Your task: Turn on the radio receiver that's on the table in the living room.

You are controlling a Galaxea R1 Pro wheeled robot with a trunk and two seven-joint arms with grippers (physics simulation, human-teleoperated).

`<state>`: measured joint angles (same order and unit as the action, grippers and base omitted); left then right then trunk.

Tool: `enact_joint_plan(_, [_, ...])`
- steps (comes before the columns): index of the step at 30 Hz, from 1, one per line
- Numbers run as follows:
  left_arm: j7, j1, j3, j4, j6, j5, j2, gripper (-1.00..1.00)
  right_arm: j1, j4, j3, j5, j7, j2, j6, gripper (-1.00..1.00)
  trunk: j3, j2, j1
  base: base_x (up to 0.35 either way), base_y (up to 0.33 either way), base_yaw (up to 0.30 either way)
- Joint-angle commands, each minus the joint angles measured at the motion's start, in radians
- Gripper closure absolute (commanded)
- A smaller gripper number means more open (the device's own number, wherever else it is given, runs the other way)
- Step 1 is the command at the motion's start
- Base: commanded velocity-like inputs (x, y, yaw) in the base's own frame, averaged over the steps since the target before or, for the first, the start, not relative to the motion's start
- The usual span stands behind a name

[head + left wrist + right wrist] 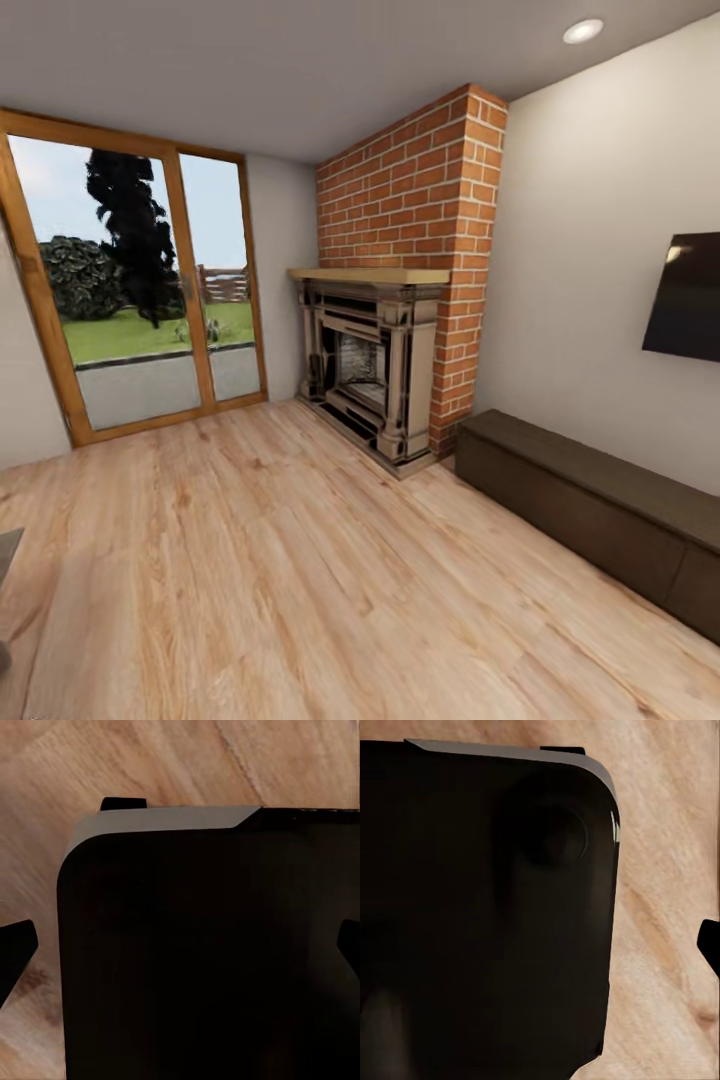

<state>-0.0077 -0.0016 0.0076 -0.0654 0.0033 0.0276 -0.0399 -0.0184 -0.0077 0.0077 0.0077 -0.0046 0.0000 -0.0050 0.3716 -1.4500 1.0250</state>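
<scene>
A living room [300,560] with light wood plank floor, a brick fireplace [385,350] between glass doors [140,290] and a low dark cabinet [600,510]. Both wrist views look down past the robot's dark base [210,952]; I cannot tell either end effector's opening.
</scene>
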Motion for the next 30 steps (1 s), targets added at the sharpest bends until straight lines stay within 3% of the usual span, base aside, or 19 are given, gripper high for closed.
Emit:
enact_joint_plan(1, [0.000,0.000,0.000,0.000,0.000,0.000,0.000,-1.00,0.000,0.000,0.000,0.000,0.000,0.000,0.000,-1.00,0.000,0.000,0.000,0.323,0.000,0.270])
enact_joint_plan(12, [0.000,0.000,0.000,-0.001,0.000,0.000,-0.001,-1.00,0.000,0.000,0.000,0.000,0.000,0.000,0.000,-1.00,0.000,0.000,0.000,0.323,0.000,0.266])
enact_joint_plan(18, [0.000,0.000,0.000,-0.001,-0.003,0.000,-0.001,-1.00,0.000,0.000,0.000,0.000,0.000,0.000,0.000,-1.00,0.000,0.000,0.000,0.301,0.000,0.076])
enact_joint_plan(30, [0.001,0.000,0.002,0.000,-0.005,0.000,-0.002,-1.00,0.000,0.000,0.000,0.000,0.000,0.000,-0.001,-1.00,0.001,0.000,0.000,0.048,0.000,0.104])
